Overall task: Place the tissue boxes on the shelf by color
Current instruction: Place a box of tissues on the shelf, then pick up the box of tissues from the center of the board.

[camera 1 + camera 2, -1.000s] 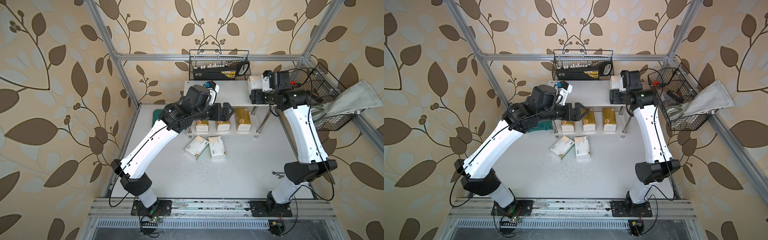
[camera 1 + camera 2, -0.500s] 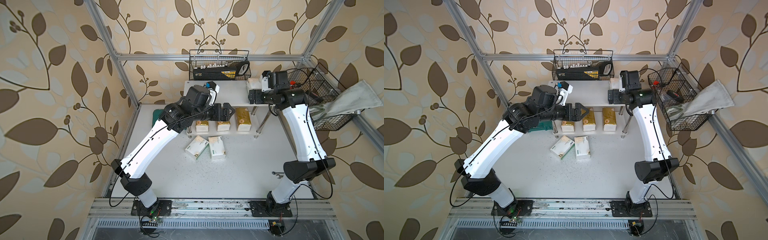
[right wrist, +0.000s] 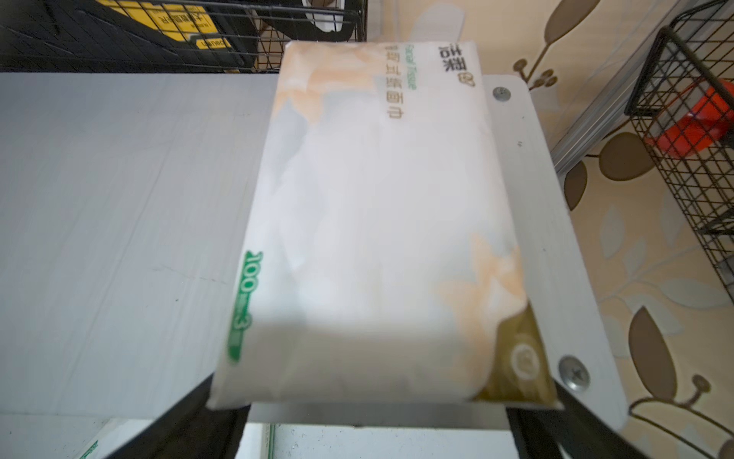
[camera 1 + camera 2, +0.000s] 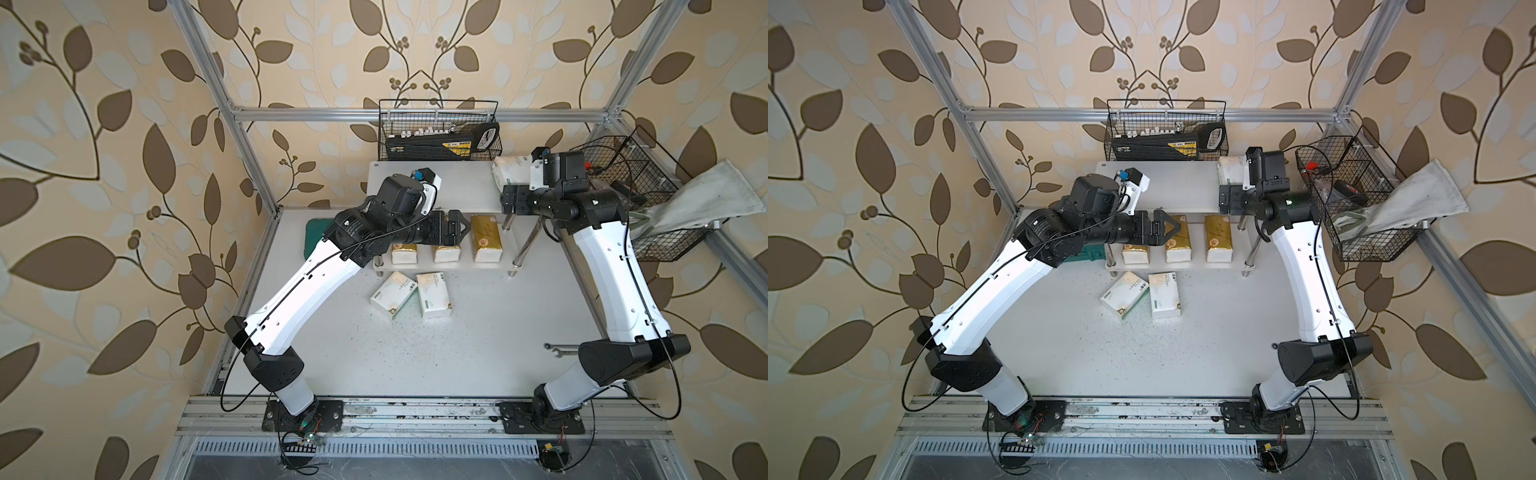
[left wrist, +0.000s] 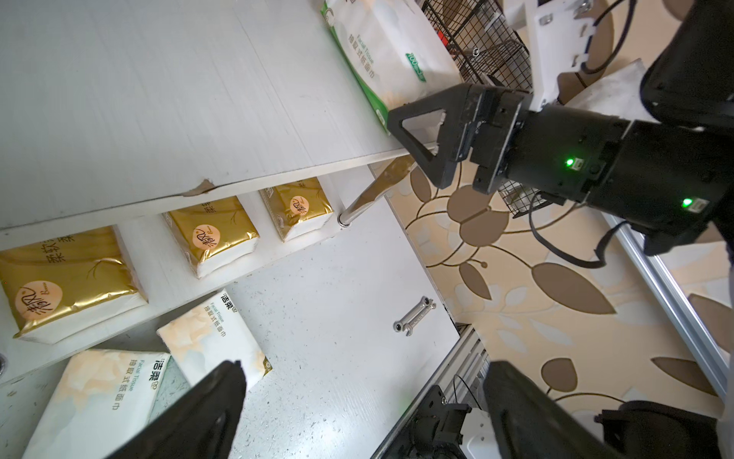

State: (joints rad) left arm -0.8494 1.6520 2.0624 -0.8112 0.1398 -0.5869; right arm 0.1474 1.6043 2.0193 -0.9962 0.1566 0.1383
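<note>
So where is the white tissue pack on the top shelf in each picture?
Top view: white tissue pack at the upper board's far right corner.
Top view: the same corner.
Left wrist: lying at the board's end.
Right wrist: close up, filling most of the picture.
Shared landmark: the shelf's white upper board.

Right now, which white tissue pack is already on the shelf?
The white pack on the shelf's top board, right end; the other two white packs lie on the table in front.

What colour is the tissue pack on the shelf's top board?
White with peach flowers and green print; the pack shows best in the right wrist view.
</note>
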